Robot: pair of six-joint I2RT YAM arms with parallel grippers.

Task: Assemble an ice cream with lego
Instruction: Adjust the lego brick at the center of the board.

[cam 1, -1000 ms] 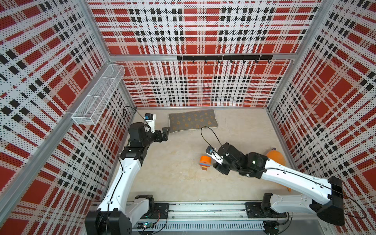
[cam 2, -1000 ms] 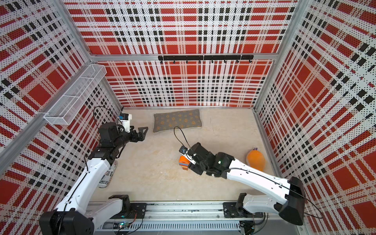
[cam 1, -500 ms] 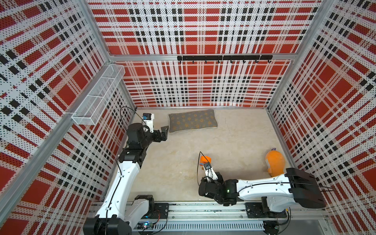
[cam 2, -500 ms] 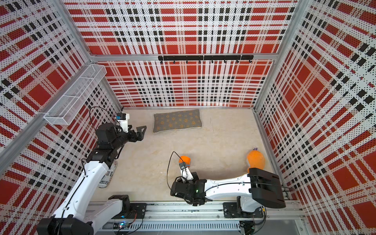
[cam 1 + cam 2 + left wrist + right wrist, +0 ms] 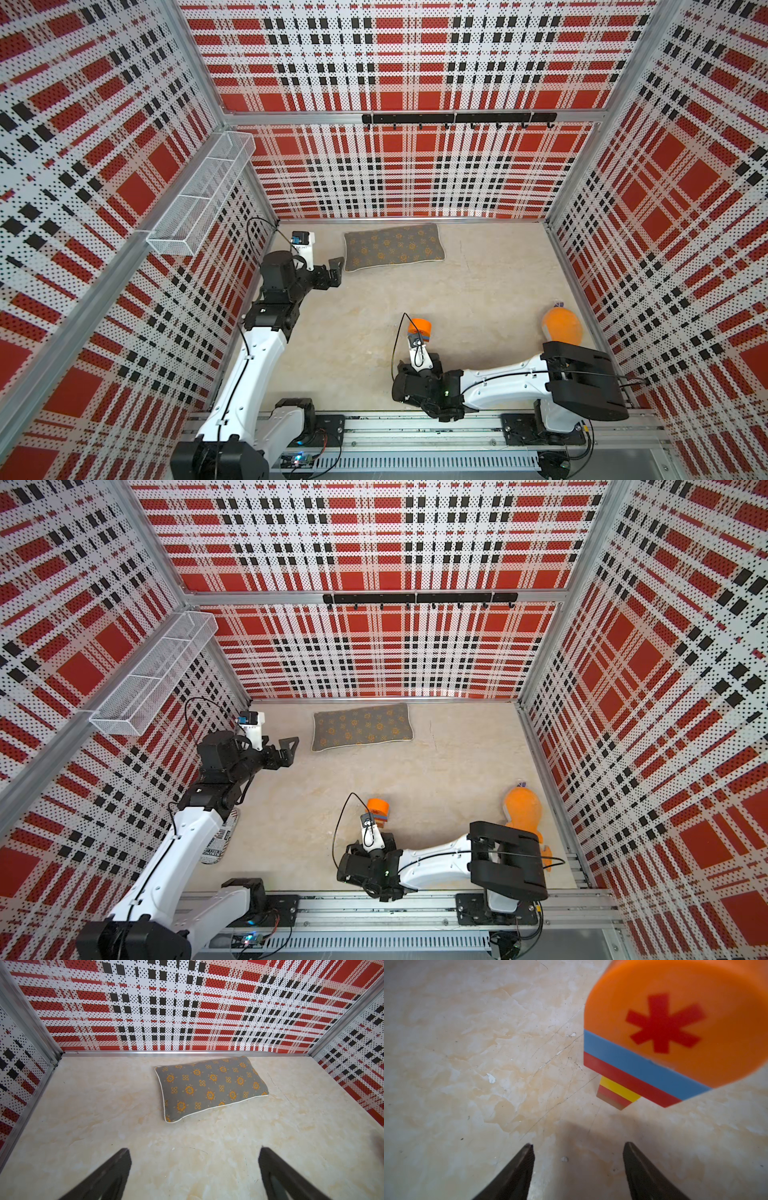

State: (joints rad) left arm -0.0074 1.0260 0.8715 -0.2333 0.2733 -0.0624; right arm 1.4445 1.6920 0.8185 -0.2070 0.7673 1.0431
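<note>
Right gripper (image 5: 578, 1145): jaws parted, nothing between them, clear of the work. Just beyond it, near-centre of the table (image 5: 467, 1064), the ice cream (image 5: 664, 1032) stands upright, all six layers seated (narrow stem, so top-heavy). Judged complete. Any retreat should be straight back, with no sideways sweep. Left gripper (image 5: 194, 1150): wide, empty, far left.

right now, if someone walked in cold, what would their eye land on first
The red, black and white plaid walls shout from every side. Mid-floor stands the ice cream: orange dome with a red asterisk over blue and red layers, the right arm's jaws open short of it. A grey flowered pillow lies by the back wall, a big orange object by the right wall.
</note>
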